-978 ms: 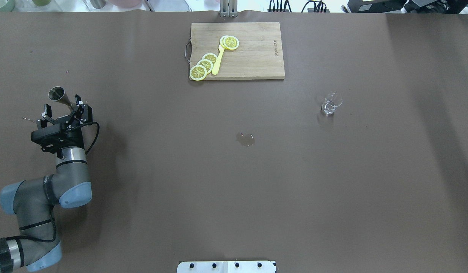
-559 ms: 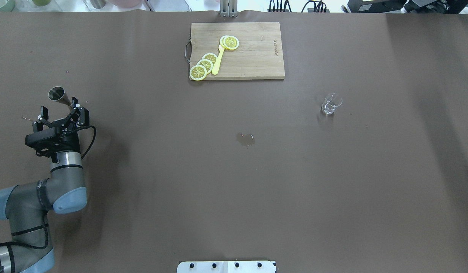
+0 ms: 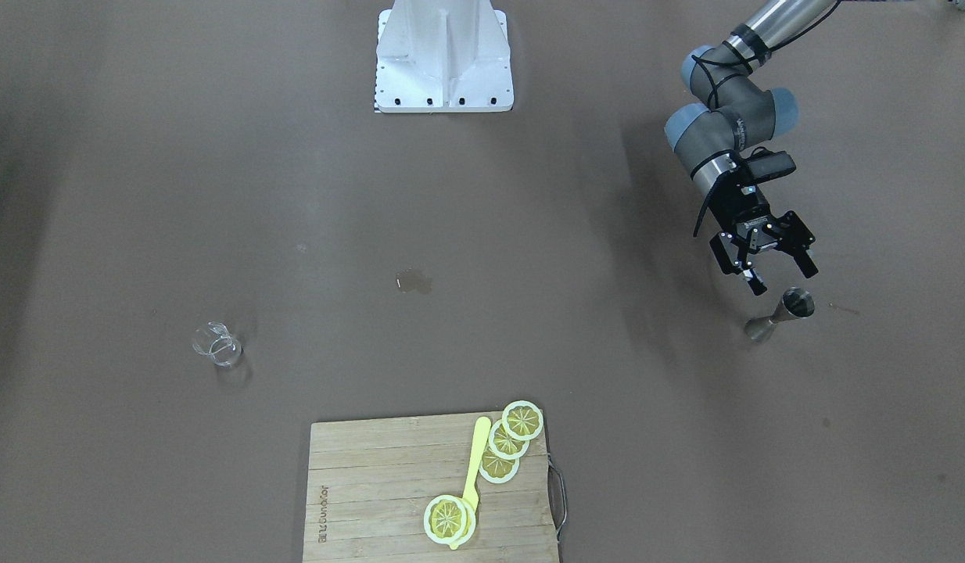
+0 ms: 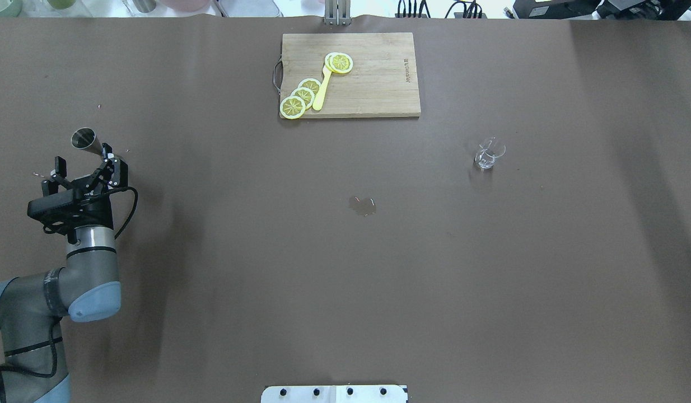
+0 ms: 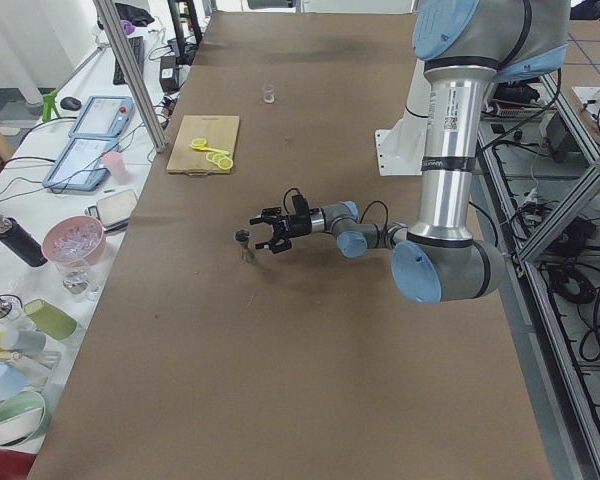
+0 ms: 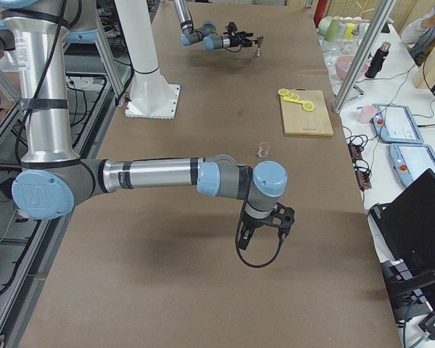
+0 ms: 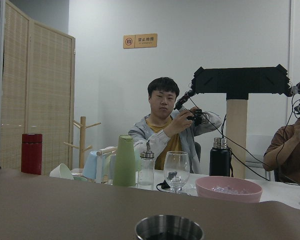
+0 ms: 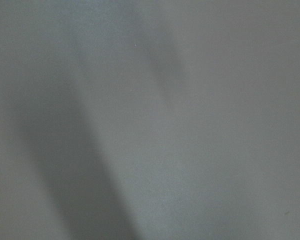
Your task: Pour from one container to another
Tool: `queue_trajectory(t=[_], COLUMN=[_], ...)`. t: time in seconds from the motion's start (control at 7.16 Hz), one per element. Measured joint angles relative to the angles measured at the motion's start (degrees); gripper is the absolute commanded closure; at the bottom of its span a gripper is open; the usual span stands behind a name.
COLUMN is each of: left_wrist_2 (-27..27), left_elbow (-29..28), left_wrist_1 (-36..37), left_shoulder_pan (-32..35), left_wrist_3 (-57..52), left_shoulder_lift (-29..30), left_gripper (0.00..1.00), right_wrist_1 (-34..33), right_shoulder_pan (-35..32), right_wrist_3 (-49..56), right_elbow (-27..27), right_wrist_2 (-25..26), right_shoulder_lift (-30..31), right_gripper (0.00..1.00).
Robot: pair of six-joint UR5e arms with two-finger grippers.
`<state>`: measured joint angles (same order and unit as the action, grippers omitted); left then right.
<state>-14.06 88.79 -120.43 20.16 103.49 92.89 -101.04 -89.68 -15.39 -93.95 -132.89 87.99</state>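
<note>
Well, from across the table (image 3: pixel 529 195) you see the left gripper (image 3: pixel 781 279) with its jaws spread wide, hanging just short of the metal jigger (image 3: pixel 783 313), which stands upright and is touched by neither finger. The small glass beaker (image 3: pixel 217 346) stands well apart, beyond a small wet patch (image 3: pixel 414 281). From overhead, the right arm is out of frame and the beaker's contents are too faint to read; the cutting board (image 4: pixel 373 84) carries lemon slices (image 4: pixel 303 96). From the left end, jigger and fingertips nearly overlap, so you cannot judge the gap there. From the right end, the right gripper (image 6: pixel 275 221) points down over the table, but you cannot tell whether its jaws are parted. Your left wrist camera cuts the jigger off at the bottom edge, with only the rim showing. The right wrist camera gives only blurred grey surface.
</note>
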Motion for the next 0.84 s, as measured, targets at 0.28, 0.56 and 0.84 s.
queue_trajectory(t=[0.28,0.56,0.84], left_wrist_2=[2.18,2.84,2.66], left_elbow=[5.76,11.61,18.15], left_wrist_1=[2.40,5.67,9.07], left_shoulder_pan=[-2.06,-2.89,-3.00], left_wrist_3=[-0.06,-0.12,-2.14], left_shoulder_lift=[-3.52,-5.49,-5.48], left_gripper=[0.01,0.01,0.01], right_wrist_1=[-0.03,-0.04,-0.04], right_shoulder_pan=[-0.05,-0.11,-0.20], right_wrist_3=[-0.05,-0.02,0.01], right_elbow=[-0.68,-1.15,-1.82], right_wrist_2=[0.00,0.00,0.00], right_shoulder_lift=[0.27,0.41,0.64], right_gripper=[0.00,0.00,0.00])
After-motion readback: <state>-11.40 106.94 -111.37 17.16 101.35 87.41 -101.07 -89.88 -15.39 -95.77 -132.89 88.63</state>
